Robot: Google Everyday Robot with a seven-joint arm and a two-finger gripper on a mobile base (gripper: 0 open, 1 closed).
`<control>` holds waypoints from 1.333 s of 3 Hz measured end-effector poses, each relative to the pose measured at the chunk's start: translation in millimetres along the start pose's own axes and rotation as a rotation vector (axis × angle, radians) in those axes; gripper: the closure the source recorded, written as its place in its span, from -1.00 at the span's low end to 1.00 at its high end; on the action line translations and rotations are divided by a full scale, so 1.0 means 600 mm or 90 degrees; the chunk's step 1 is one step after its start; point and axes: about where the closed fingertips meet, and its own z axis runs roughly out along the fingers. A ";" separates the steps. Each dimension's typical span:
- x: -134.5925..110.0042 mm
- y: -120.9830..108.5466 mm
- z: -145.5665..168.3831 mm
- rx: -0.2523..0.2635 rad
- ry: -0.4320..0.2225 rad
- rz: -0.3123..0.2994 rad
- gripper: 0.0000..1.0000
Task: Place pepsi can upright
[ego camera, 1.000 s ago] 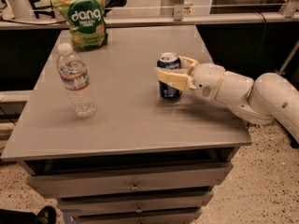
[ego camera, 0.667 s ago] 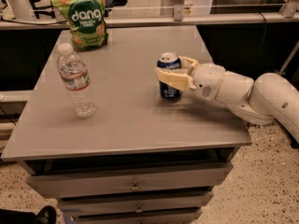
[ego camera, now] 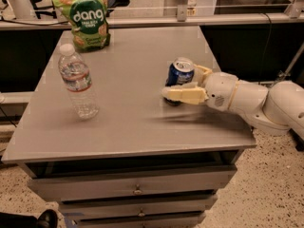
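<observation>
Right now your gripper [ego camera: 182, 85] reaches in from 3 o'clock over the grey table [ego camera: 128, 122]. Its two tan fingers [ego camera: 185, 95] are spread open around the pepsi can [ego camera: 179, 74]. You can see the can nearly upright, silver top up, at about 3 o'clock from the tabletop's middle. A water bottle [ego camera: 77, 82] stands at 9 o'clock and a green snack bag [ego camera: 85, 15] at 11.
</observation>
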 end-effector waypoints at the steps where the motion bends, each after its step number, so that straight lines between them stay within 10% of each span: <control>1: 0.017 0.007 -0.043 0.004 0.026 0.004 -1.00; 4: 0.014 0.002 -0.201 0.078 0.097 0.003 -1.00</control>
